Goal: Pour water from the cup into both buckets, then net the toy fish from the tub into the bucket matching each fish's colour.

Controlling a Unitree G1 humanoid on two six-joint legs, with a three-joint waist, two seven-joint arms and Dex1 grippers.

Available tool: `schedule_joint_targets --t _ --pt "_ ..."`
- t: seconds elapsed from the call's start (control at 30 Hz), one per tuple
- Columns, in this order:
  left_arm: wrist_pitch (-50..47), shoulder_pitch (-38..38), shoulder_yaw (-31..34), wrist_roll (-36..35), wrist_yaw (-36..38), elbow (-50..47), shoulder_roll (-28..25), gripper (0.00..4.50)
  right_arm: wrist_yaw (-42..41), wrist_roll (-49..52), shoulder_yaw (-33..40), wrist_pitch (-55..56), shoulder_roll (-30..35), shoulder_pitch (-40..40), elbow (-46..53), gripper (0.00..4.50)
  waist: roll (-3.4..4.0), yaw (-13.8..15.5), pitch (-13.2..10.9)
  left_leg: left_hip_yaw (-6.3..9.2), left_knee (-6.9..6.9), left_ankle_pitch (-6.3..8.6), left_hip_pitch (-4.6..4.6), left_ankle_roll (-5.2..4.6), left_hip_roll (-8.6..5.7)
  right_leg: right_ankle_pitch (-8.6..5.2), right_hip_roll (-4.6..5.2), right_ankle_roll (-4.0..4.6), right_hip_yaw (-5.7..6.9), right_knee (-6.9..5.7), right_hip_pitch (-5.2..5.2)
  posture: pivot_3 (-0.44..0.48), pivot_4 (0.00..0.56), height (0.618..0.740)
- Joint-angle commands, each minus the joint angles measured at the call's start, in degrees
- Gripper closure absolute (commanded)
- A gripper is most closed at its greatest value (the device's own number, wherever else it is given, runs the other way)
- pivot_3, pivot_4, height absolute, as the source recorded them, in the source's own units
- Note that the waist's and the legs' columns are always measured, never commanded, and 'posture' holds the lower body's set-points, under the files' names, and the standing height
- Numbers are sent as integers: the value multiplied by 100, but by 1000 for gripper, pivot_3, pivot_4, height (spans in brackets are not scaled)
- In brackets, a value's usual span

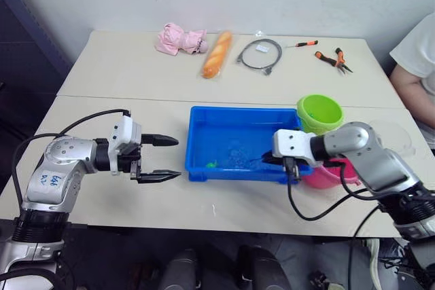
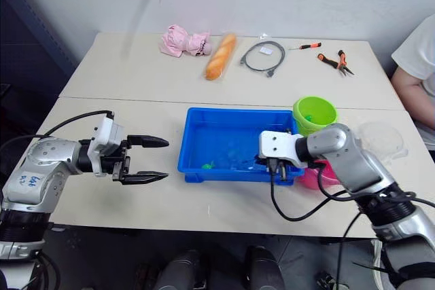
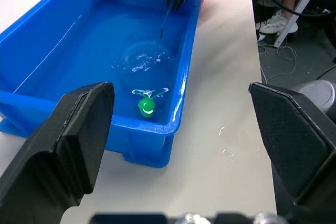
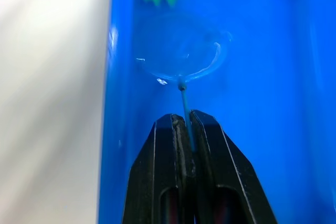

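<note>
— Net [image 4: 181, 61] down in the tub [image 1: 204, 115], hoop lying low near the front wall, handle running back into the right pincer [image 4: 188, 124]. Pinched tight on that thin handle, fingers closed with no gap — probably so the hoop cannot twist while scooping.

— And the target?

— One green fish [image 3: 146, 106] just past the hoop, tucked in the tub's near corner against the front wall. Awkward spot: wall close on two sides, little room to slide the rim under.

— Left side?

— Left pincer [image 1: 158, 159] spread wide, holding nothing, hovering over the surface [image 1: 102, 79] just beside the tub's left end. Kept apart from the scooping, seemingly.

— Buckets?

— Green bucket [image 1: 319, 113] at the tub's far right corner, pink bucket [image 1: 325, 174] just in front of it, largely behind the right arm. Clear cup [image 2: 382, 137] further right.

— Other clutter?

— Pink soft toy [image 1: 179, 38], bread loaf [image 1: 217, 54], coiled cable [image 1: 259, 53], screwdriver [image 1: 302, 44] and pliers [image 1: 333, 59] along the far edge, well apart. Person's arm [image 1: 408, 86] at the right edge.
</note>
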State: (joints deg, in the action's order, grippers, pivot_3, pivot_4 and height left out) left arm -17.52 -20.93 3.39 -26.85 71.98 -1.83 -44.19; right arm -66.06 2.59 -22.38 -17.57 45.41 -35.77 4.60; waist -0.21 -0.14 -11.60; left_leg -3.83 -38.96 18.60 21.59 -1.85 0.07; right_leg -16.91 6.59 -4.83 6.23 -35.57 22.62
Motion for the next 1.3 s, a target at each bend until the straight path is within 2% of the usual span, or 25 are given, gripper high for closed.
schedule_joint_targets --t 0.03,0.23,0.37,0.73,0.9,1.07,1.3 --pt "40 95 86 -27 -21 -266 -84 112 158 -13 39 -291 -301 -40 277 4500 0 -1 0 0 0 0 1 0 0 0 0 0 0 -1 1 0 150 740" --pt "28 48 120 -48 -128 -365 -40 112 452 210 262 -693 -876 37 368 4500 0 -1 0 3 0 1 3 0 -2 0 1 0 0 -4 0 0 150 740" --pt "34 -67 97 -56 -113 -357 -58 112 396 456 475 -855 -955 34 453 4500 0 -7 0 2 1 0 3 1 -1 0 0 0 1 -7 3 0 150 740" --pt "-68 -313 186 -244 -211 -314 111 112 36 1373 1781 -698 -247 669 949 4500 0 22 0 4 6 2 5 0 -3 0 -1 0 5 -4 1 0 150 740" --pt "72 -579 237 -304 -591 -345 540 112 735 1553 2693 -938 -193 1274 1220 4500 -1 27 0 3 6 2 5 0 -3 1 -1 -1 4 -3 -1 0 150 740" --pt "-124 -750 77 -376 -852 -392 912 112 1176 1456 3085 -801 -201 2059 1388 4500 -3 43 1 2 6 2 4 0 -5 1 -3 -2 4 -3 -4 0 150 740" --pt "-239 -912 -133 -299 -1046 -271 1283 112 1769 1811 3704 -960 -374 2534 1777 4500 -3 31 0 -6 6 -3 2 0 -5 2 -6 -4 -1 -4 -4 0 150 740"
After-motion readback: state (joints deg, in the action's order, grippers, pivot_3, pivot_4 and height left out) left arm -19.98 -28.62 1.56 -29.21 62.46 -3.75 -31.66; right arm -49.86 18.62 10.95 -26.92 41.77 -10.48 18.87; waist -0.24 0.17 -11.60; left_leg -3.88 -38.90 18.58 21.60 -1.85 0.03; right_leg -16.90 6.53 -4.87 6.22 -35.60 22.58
